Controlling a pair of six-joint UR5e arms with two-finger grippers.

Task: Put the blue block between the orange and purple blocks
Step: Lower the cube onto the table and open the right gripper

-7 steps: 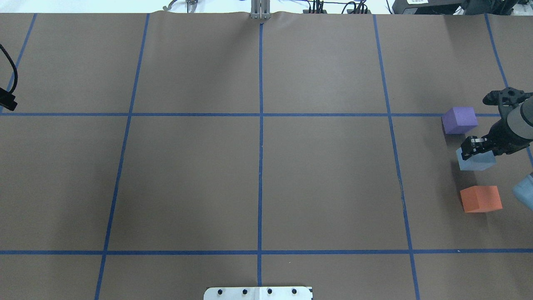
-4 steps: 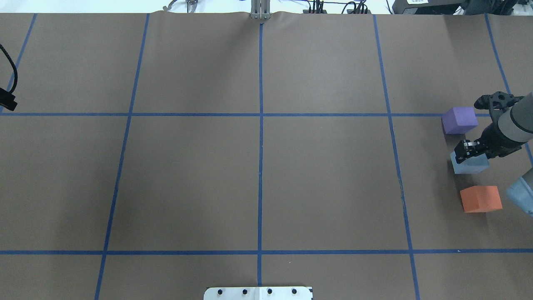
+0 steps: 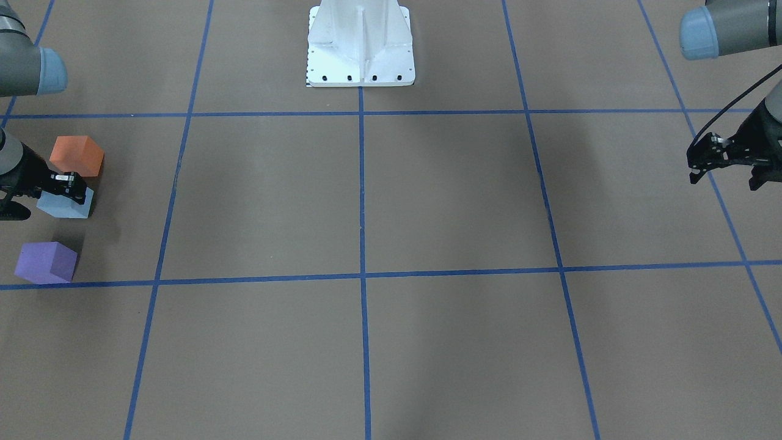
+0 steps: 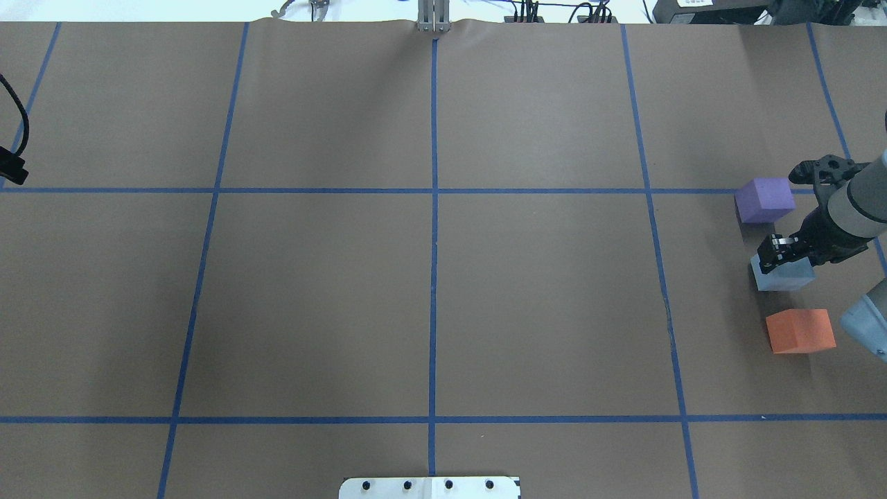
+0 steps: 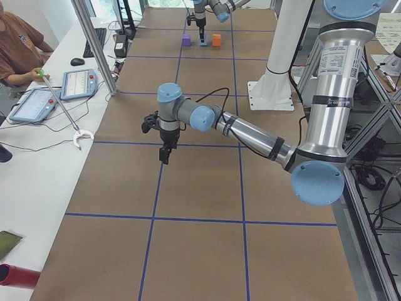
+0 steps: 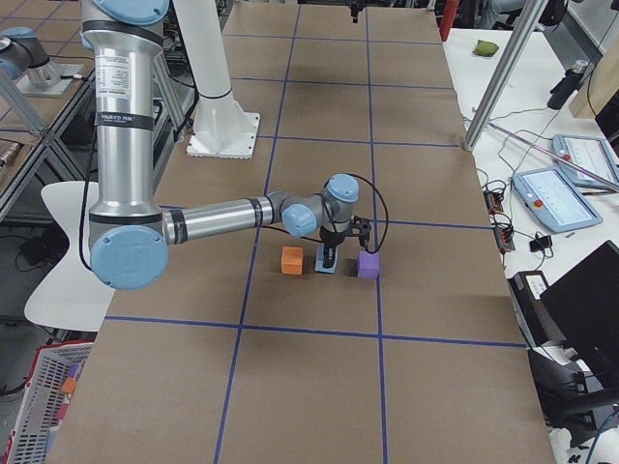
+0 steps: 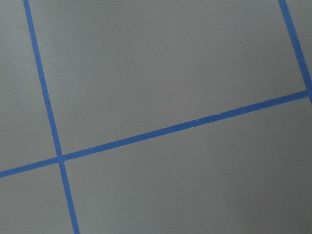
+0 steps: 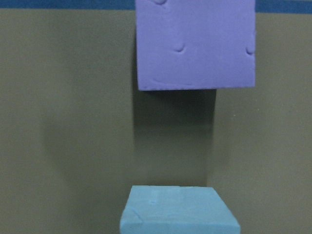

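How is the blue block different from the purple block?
The blue block is pale blue; the purple block is purple. The right pincer grips the blue block; nothing touches the purple block. Both are similar-sized cubes on the table.

You will find no text, label, brand or number that can be read in these views; the tablets (image 5: 78,84) at the left edge show nothing legible.
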